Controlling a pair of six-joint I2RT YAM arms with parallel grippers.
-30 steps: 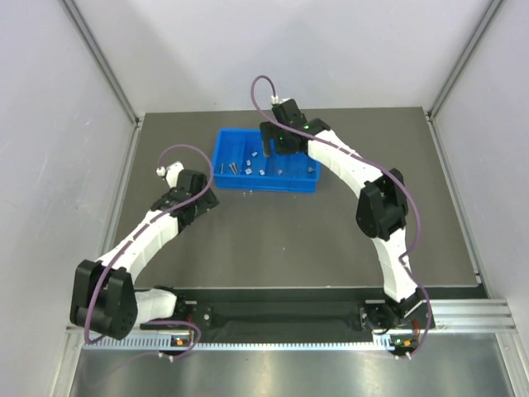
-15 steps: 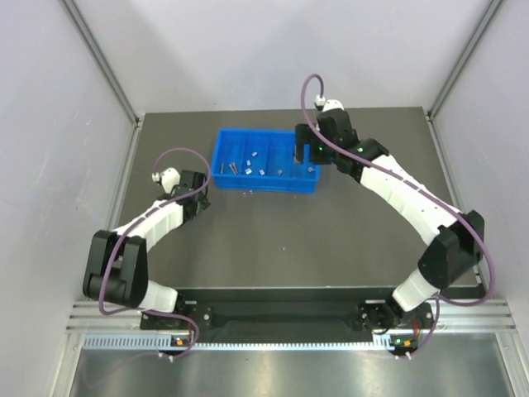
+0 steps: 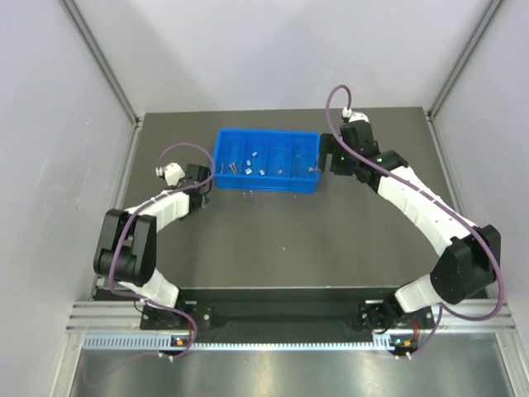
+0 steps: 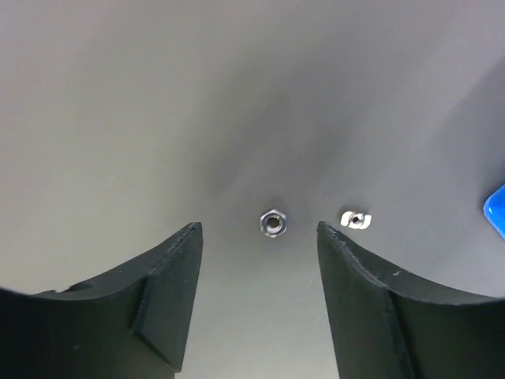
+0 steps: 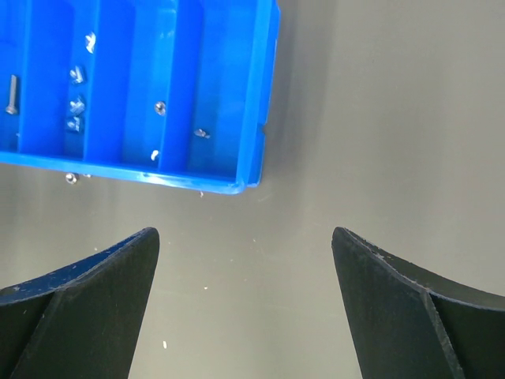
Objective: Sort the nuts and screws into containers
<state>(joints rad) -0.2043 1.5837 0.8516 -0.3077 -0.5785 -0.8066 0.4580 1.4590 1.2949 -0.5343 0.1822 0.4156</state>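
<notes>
Hex nut [image 4: 273,223] lies flat on the worktop [image 4: 237,95], bore up, just ahead of the gap between the left fingers [image 4: 177,268] and slightly off its centre line, toward the tray side. A small winged nut [image 4: 356,219] lies near it, not touching, with a corner of the blue tray [image 4: 497,215] beyond. Left fingers are spread, nothing between them.

Risks as I read them:
- Nut sits very low. Descend short and the fingers close over it; descend too far and the tips jam on the worktop.
- With that offset, one finger likely lands first and skids the nut toward the winged one. Could end up pinching both, or neither.
- A grip on the hex corners instead of the flats could let it pop out in transit.
- Compartments are narrow, so a high or off-centre release likely bounces it over a divider. One screw [image 5: 12,95] already lies in a far compartment.
- Loose bits [image 5: 71,178] lie just outside the tray's long wall and are easy to miss.
- Right fingers [image 5: 118,276] are spread and empty over bare worktop off the tray's end. The arms could clash if both go in.
</notes>
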